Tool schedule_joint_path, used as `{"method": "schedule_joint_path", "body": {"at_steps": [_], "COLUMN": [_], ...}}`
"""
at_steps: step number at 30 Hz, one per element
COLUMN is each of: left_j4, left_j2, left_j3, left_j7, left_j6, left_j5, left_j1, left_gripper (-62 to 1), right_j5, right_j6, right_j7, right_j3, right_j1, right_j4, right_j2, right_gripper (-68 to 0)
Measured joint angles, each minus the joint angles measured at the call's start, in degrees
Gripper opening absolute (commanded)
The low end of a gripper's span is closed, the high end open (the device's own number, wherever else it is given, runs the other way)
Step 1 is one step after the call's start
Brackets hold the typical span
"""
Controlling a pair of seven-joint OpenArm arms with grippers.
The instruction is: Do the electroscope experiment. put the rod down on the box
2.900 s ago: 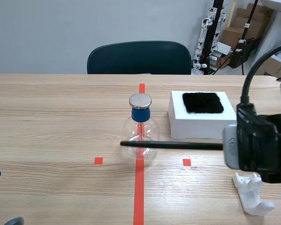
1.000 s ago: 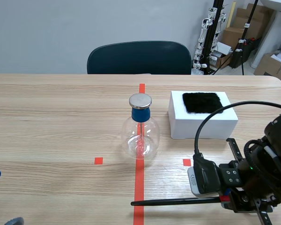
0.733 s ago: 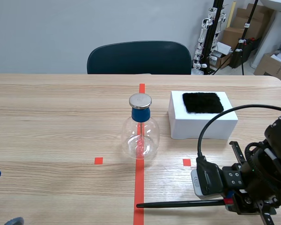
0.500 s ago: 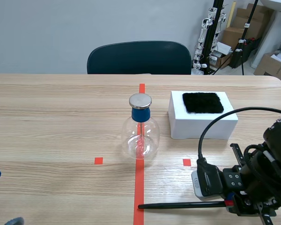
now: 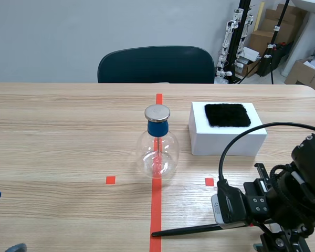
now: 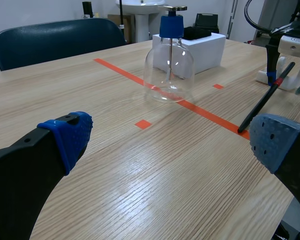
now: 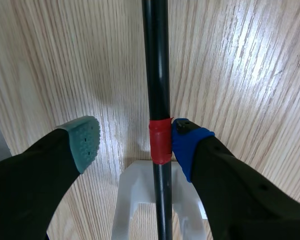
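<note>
The rod (image 7: pixel 157 75) lay on the white stand (image 7: pixel 132 200) near the desk's (image 5: pixel 68 131) front right corner, not on the box (image 5: pixel 228 137). I judged the stand carried it, since my right gripper (image 7: pixel 136 141) was released, one pad merely touching. My left gripper (image 6: pixel 172 140) sat spread.

The scene camera looks from the robot's side across the light wooden table (image 5: pixel 52 131). The low left wrist camera also shows the clear glass flask with blue neck (image 6: pixel 168 65). The right wrist camera looks straight down, very near, at the thin black rod (image 7: pixel 156 60).
</note>
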Motion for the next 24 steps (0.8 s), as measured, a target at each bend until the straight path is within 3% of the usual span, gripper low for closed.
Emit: {"method": "schedule_joint_path", "body": {"at_steps": [14, 24], "left_j4": [0.0, 0.0], "left_j2": [0.0, 0.0], "left_j3": [0.0, 0.0], "left_j7": [0.0, 0.0], "left_j6": [0.0, 0.0], "left_j5": [0.0, 0.0], "left_j1": [0.0, 0.0], "left_gripper": [1.4, 1.4], "right_j5": [0.0, 0.0], "right_j6": [0.0, 0.0], "right_j7": [0.0, 0.0], "right_j3": [0.0, 0.0], "right_j1": [0.0, 0.0], "right_j4": [0.0, 0.0], "right_j2": [0.0, 0.0], "right_gripper": [-7.8, 0.4]}}
